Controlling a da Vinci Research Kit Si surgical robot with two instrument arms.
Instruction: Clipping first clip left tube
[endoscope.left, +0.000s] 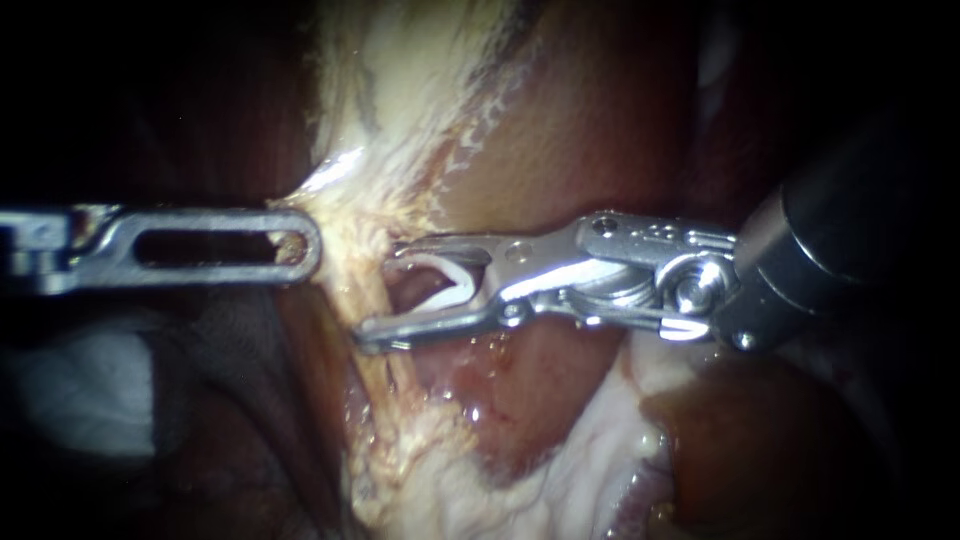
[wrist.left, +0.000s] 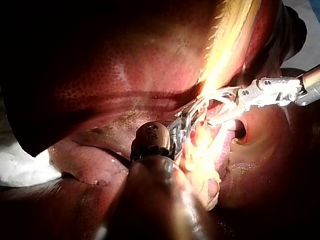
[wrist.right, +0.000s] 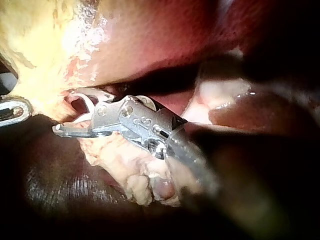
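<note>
1. Tube, a pale upright strand, crosses just ahead of the tips of the right instrument, its length square to the jaws.
2. Those jaws stand wide, carrying a white clip between them.

The white clip, curved and open, lies just beside the pale, stringy tube.

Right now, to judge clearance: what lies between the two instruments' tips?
A pale strand of tissue, seen in the endoscope view, separates the left instrument from the right instrument, whose jaws hold a white clip.
</note>
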